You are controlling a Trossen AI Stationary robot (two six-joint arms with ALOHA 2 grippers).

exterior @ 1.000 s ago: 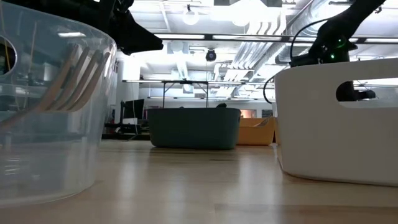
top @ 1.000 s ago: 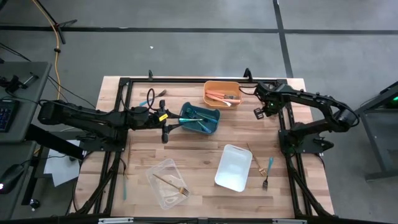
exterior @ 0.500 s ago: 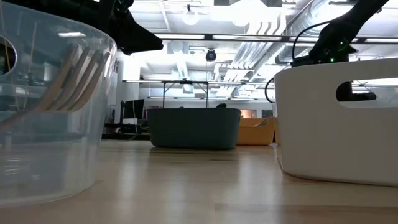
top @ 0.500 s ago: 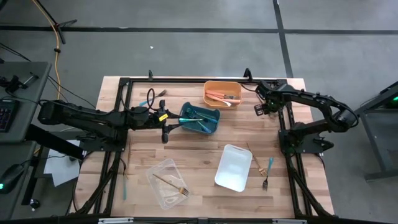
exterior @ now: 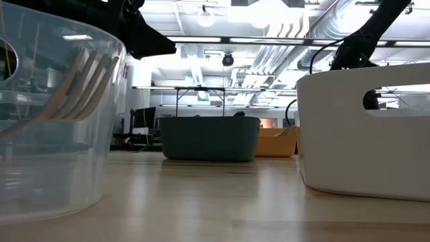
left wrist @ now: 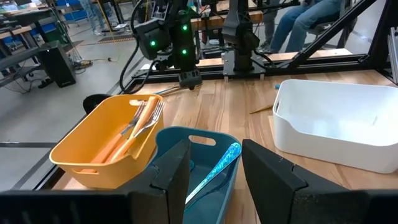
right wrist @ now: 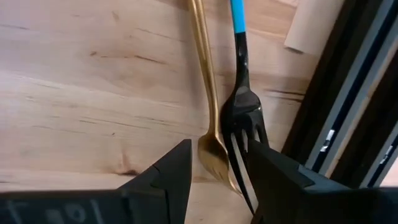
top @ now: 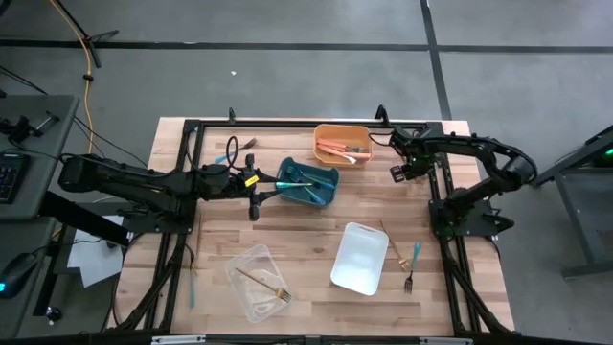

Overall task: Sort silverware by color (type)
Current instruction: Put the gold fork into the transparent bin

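Holding nothing, left claw (left wrist: 216, 155) is part open by the teal bin (left wrist: 193, 140), a teal utensil's handle slanting down into it. Right claw (top: 397, 172) is hanging apart beside the orange bin (top: 342, 134). Only its wrist view is showing parallel gold fork (right wrist: 208, 106) and dark fork (right wrist: 244, 112) tines on the desk (right wrist: 93, 93).
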